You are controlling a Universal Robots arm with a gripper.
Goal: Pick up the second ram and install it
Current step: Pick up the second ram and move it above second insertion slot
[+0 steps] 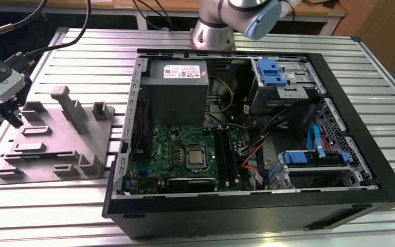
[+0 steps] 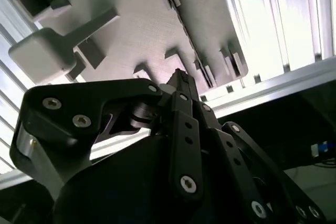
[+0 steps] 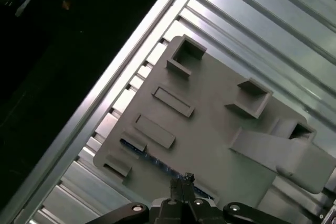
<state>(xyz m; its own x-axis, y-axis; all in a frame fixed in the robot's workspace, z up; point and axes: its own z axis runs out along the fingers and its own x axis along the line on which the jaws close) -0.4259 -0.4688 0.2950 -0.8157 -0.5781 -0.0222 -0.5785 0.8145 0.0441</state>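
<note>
The second ram (image 3: 157, 163) shows in the first wrist view as a thin dark blue-green strip standing on edge in a slot of the grey holder block (image 3: 210, 124). My gripper (image 3: 182, 178) hovers well above the block, its two fingertips pressed together with nothing between them. In the second wrist view the gripper (image 2: 181, 78) points down at the same block (image 2: 131, 30). In the exterior view the gripper (image 1: 10, 117) hangs over the holder block (image 1: 53, 149) near its far corner on the exterior view's left, well away from the open computer case (image 1: 125, 149).
The open case holds the motherboard (image 1: 183, 154) with long black memory slots (image 1: 228, 159), a power supply (image 1: 177, 77), blue drive bays (image 1: 273, 72) and loose cables (image 1: 252, 144). One tall grey post rises from the holder block. Everything stands on a ribbed metal table (image 1: 60, 206).
</note>
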